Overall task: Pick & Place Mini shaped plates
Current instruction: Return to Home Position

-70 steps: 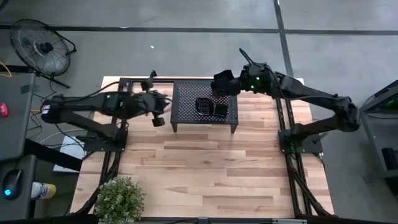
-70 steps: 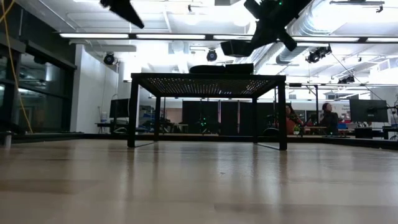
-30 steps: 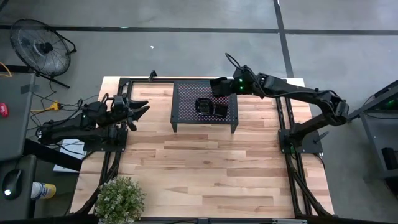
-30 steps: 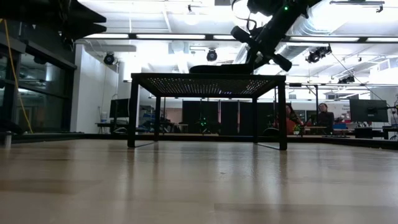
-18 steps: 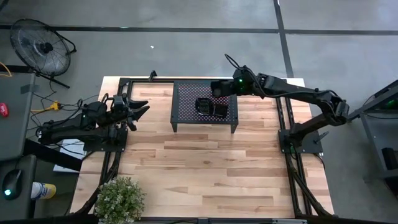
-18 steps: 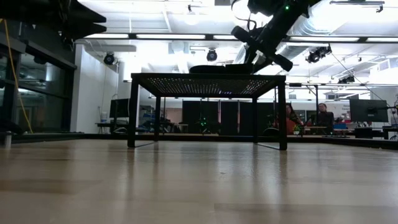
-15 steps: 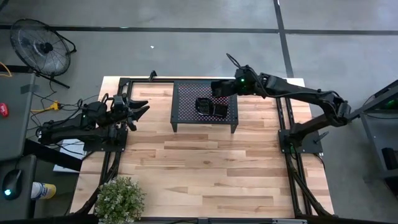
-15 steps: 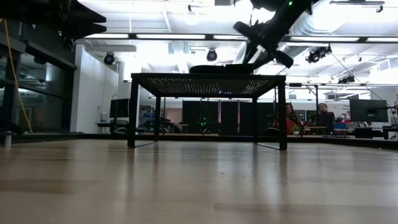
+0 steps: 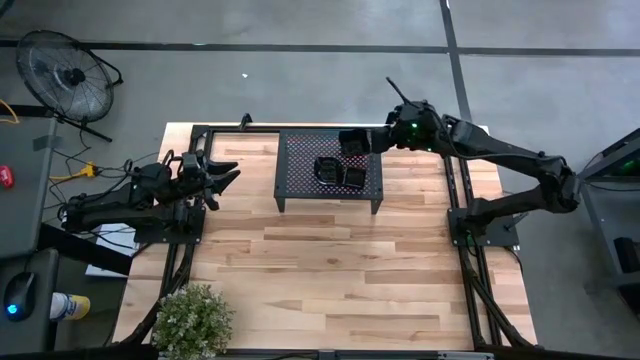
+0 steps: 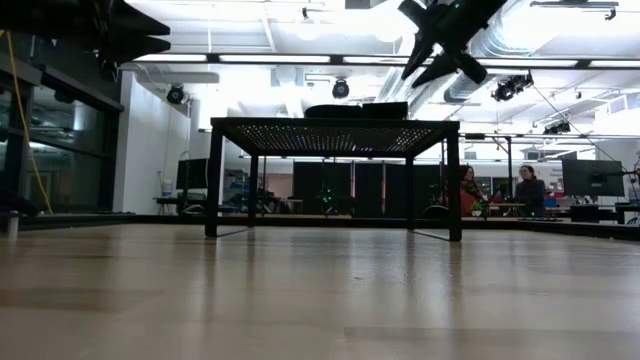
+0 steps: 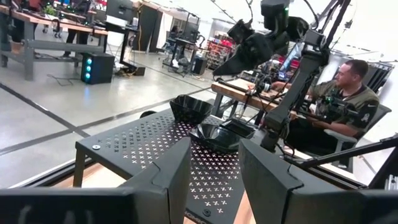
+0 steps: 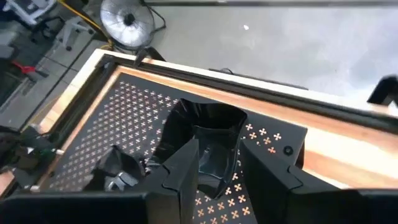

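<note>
Three glossy black mini plates sit on the black perforated rack. One is wavy-rimmed, one is beside it, and a third rests on its base near the rack's far right corner. My right gripper hovers open just right of and above that third plate, which shows between its fingers in the right wrist view. In the low view the right gripper is clear above the rack top. My left gripper waits open, left of the rack.
The rack stands on four legs at the table's far middle. A potted plant sits at the near left corner. A fan stands on the floor beyond the table. Bare wood fills the near half. People sit behind.
My right gripper was down at the rack's far right part over a plate. It has since risen and drawn back toward the table's right edge. The plate stays behind on the rack.
</note>
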### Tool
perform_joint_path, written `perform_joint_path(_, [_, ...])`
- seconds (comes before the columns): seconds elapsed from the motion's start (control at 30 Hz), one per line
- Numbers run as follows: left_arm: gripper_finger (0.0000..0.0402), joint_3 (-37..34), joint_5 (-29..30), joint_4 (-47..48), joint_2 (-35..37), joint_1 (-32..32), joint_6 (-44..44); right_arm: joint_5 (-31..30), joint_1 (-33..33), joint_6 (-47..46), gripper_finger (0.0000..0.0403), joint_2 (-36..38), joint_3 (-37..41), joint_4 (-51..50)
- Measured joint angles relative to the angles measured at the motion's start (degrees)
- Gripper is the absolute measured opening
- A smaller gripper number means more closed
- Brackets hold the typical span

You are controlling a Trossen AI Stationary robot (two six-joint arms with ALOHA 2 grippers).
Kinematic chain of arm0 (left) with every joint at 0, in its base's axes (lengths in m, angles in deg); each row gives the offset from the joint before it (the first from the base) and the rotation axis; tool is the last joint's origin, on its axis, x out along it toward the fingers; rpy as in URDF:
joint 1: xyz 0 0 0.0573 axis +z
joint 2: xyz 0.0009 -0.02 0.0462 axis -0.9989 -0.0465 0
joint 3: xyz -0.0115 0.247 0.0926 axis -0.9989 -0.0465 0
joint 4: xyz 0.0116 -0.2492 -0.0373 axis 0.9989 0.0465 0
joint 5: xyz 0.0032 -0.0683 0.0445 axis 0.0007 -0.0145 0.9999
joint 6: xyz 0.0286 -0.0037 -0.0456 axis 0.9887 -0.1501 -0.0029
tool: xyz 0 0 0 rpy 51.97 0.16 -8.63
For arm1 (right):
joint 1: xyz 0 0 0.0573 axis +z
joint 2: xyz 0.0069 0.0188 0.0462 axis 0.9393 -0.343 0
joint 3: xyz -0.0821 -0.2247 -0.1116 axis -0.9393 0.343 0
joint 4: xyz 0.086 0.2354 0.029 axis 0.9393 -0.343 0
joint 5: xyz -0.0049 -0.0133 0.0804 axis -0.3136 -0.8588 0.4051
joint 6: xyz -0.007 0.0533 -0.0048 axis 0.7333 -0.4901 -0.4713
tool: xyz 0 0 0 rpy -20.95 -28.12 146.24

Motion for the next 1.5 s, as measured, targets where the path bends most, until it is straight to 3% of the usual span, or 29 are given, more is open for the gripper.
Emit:
perform_joint_path(0.2, [0.0133,0.0,-0.02,0.07,0.0,0.0,-2.86,0.04,3.45,6.04,0.0102,5.7,0.0,-0.96])
perform_joint_path(0.47, [0.0133,-0.1,-1.61,3.08,-0.02,0.0,-6.35,-10.15,13.89,13.66,0.0082,11.31,1.47,-1.21])
perform_joint_path(0.6, [0.0133,-2.68,-1.72,0.53,0.93,0.0,-8.05,-9.15,18.06,13.11,0.0078,16.33,13.16,12.64])
perform_joint_path(0.83, [0.0133,-13.77,-3.86,-10.49,5.27,-0.02,-17.13,-4.84,20.8,8.79,0.0065,29.29,35.79,38.32])
perform_joint_path(1.0, [0.0133,-17.46,-1.76,-15.3,8.07,-0.02,-18.17,-3.5,20.8,5.67,0.0057,42.1,45.87,42.08])
perform_joint_path(1.2, [0.0133,-17.51,-0.54,-13.4,7.96,-0.02,-19.29,-4.85,20.8,5.85,0.0046,55.31,53.97,45.27])
perform_joint_path(1.5, [0.0133,-17.51,0.5,-15.08,7.96,-0.02,-19.27,-3.23,20.8,9.38,0.0027,59.48,63.41,59.13])
